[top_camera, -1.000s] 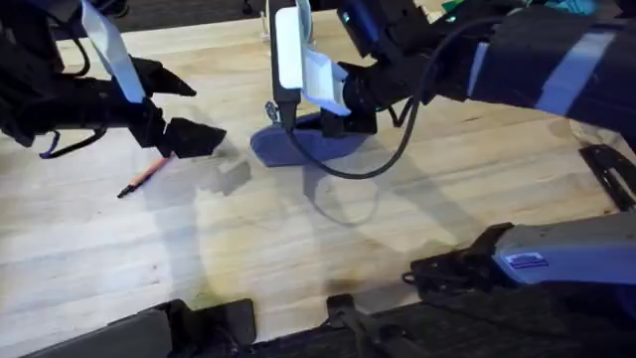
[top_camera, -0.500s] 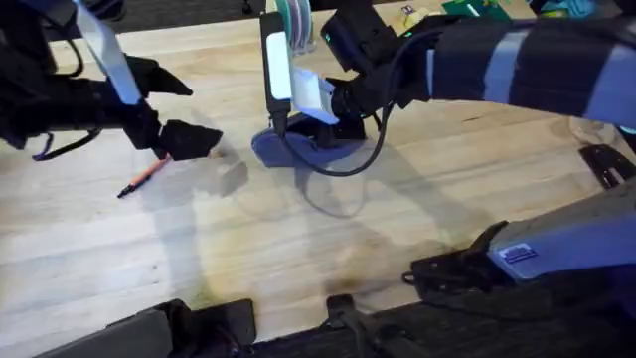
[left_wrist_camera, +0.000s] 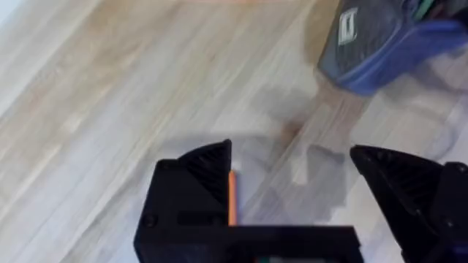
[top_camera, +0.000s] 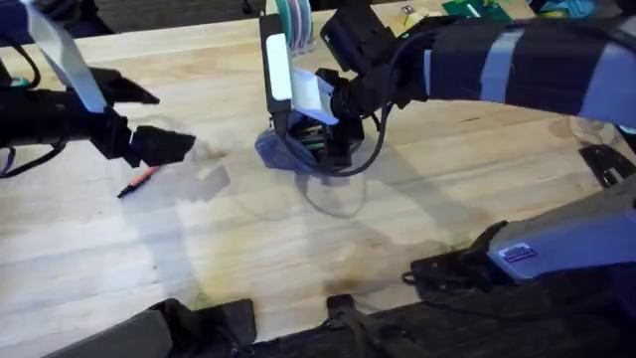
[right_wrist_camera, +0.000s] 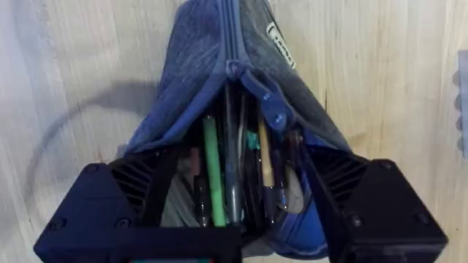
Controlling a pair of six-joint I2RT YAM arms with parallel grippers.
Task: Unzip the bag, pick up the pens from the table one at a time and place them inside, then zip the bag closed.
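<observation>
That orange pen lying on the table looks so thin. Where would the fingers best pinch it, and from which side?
Probably mid-shaft, coming straight down from above. The orange pen lies flat on the table, so only its long sides are free; the open left gripper should straddle it crosswise, one finger on each side.

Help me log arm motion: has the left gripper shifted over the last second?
Yes. In the overhead view the left gripper has slid toward the table's left edge, now over the orange pen's upper end.
</observation>
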